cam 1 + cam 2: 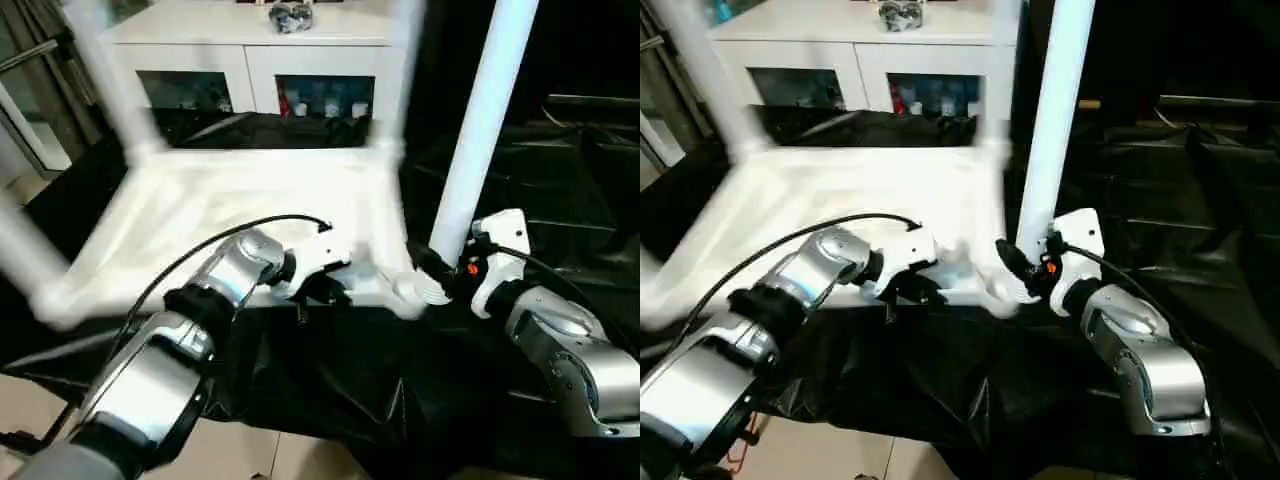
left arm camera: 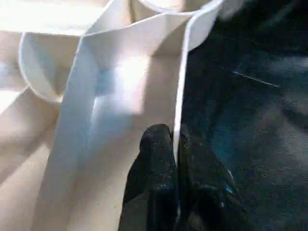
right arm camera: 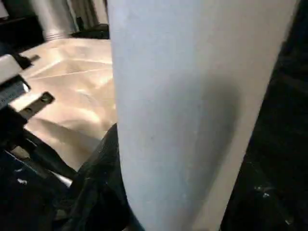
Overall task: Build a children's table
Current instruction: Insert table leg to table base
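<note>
The children's table lies upside down on the black-draped work table, its white ribbed tabletop (image 1: 230, 215) facing up. White legs stand in its corner sockets: one at the far right, one at the far left (image 1: 110, 80), one at the near left (image 1: 25, 255). My left gripper (image 1: 320, 285) is at the tabletop's near edge. In the left wrist view its black fingers (image 2: 156, 159) are shut on the thin rim wall (image 2: 180, 86). My right gripper (image 1: 432, 268) is shut on the base of the fourth leg (image 3: 192, 110), with one finger (image 3: 103, 168) beside it.
A white cabinet (image 1: 250, 40) with glass doors stands behind the work table. Black cloth (image 1: 330, 390) hangs over the table's near edge, with pale floor (image 1: 240, 450) below. A black cable (image 1: 200, 250) arcs over my left forearm.
</note>
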Controlling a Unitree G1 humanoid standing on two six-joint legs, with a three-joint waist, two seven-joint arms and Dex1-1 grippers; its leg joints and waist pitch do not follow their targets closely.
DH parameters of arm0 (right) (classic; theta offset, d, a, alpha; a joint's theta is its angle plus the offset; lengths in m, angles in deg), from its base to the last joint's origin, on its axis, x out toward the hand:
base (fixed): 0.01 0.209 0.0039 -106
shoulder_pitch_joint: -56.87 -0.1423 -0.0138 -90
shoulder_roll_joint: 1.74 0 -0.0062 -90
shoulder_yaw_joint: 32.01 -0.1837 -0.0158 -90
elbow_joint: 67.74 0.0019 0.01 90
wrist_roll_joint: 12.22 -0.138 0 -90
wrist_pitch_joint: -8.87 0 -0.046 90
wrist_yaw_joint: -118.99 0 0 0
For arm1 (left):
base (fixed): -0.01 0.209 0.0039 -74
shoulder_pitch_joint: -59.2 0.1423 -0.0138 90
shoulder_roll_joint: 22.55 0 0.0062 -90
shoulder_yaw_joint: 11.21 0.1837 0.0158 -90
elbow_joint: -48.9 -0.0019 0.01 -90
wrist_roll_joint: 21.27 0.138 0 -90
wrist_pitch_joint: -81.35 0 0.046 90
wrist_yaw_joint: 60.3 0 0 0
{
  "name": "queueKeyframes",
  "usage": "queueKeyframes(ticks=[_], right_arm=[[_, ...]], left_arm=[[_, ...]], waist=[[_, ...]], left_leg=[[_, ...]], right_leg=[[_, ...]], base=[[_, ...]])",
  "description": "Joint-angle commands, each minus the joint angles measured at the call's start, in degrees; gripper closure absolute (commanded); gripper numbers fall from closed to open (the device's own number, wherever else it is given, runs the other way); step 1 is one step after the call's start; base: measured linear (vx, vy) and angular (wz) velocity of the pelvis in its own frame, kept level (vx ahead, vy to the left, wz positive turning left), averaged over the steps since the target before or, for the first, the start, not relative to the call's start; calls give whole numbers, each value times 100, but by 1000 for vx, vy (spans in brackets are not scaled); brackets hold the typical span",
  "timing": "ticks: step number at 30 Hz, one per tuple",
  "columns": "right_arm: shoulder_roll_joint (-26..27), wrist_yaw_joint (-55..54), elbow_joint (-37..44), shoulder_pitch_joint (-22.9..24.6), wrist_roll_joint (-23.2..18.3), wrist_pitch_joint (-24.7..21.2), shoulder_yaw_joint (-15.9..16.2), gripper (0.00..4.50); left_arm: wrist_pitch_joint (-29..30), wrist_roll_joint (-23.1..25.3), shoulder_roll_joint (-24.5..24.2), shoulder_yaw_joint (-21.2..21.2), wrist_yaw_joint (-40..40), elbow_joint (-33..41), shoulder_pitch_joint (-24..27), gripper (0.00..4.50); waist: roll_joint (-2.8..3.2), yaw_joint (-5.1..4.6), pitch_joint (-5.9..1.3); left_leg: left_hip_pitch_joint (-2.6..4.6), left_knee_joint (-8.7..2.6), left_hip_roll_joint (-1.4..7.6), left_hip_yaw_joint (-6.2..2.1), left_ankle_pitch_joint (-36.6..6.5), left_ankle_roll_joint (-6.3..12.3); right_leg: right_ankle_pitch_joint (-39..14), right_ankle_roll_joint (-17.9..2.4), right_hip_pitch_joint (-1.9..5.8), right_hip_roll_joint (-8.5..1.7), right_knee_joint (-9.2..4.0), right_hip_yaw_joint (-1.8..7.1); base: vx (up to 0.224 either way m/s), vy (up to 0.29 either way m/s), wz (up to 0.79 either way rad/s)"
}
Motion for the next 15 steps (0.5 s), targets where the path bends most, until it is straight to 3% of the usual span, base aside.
queueKeyframes(ticks=[1, 2, 3, 4, 6, 7, 8, 9, 10, 11, 15], right_arm=[[21, -54, 4, -115, -40, -40, -66, 259], [84, -97, -89, -154, -47, -25, -70, 259], [154, -116, -201, -207, -41, 13, -43, 259], [154, -116, -201, -207, -41, 13, -43, 259], [226, -55, -340, -284, -49, 80, 22, 259], [266, 38, -441, -383, -68, 101, 53, 259], [266, 38, -441, -383, -68, 101, 53, 259], [281, 69, -482, -428, -86, 99, 58, 259], [276, 117, -555, -497, -71, 116, 98, 259], [274, 152, -629, -559, -68, 121, 122, 259], [228, 319, -995, -768, 75, 253, 267, 259]], left_arm=[[340, 4, -150, -106, 217, -5, 178, 449], [565, -12, -179, -168, 289, 407, 408, 449], [740, -43, -184, -260, 403, 953, 737, 449], [740, -43, -184, -260, 403, 953, 737, 449], [844, -79, -177, -370, 563, 1630, 1181, 450], [620, -125, -169, -390, 709, 1916, 1441, 450], [620, -125, -169, -390, 709, 1916, 1441, 450], [582, -147, -164, -394, 767, 2029, 1537, 450], [365, -254, -133, -429, 758, 2050, 1617, 450], [336, -304, -109, -467, 808, 2161, 1705, 450], [384, -468, -32, -583, 810, 2466, 1948, 450]], waist=[[-152, 79, -354], [-162, 87, -356], [-219, 81, -359], [-171, 75, -356], [-170, 98, -344], [-243, 113, -332], [-207, 138, -349], [-184, 141, -326], [-184, 140, -324], [-220, 130, -316], [-229, 141, -320]], left_leg=[[-22, -306, 424, -247, 76, 573], [-5, -302, 422, -240, 40, 582], [-24, -318, 447, -242, 97, 585], [-30, -332, 464, -255, 127, 585], [13, -331, 494, -236, -3, 578], [43, -346, 501, -215, -126, 545], [55, -349, 523, -235, -152, 498], [87, -369, 532, -211, -300, 441], [90, -381, 542, -209, -301, 436], [79, -392, 547, -205, -339, 424], [59, -387, 534, -181, -294, 445]], right_leg=[[-386, -1007, 356, -814, -490, 305], [-417, -997, 346, -807, -509, 313], [-250, -1044, 363, -820, -470, 313], [-186, -1084, 350, -837, -451, 295], [-339, -1081, 306, -839, -480, 309], [-487, -1072, 292, -835, -509, 311], [-483, -1113, 302, -868, -467, 308], [-693, -1105, 261, -860, -505, 290], [-684, -1105, 255, -858, -506, 288], [-640, -1115, 259, -873, -500, 274], [-633, -1081, 268, -929, -488, 238]], base=[[0, 0, 0], [0, 0, 0], [0, 0, 0], [0, 0, 0], [0, 0, 0], [0, 0, 0], [0, 0, 0], [0, 0, 0], [0, 0, 0], [0, 0, 0], [0, 0, 0]])
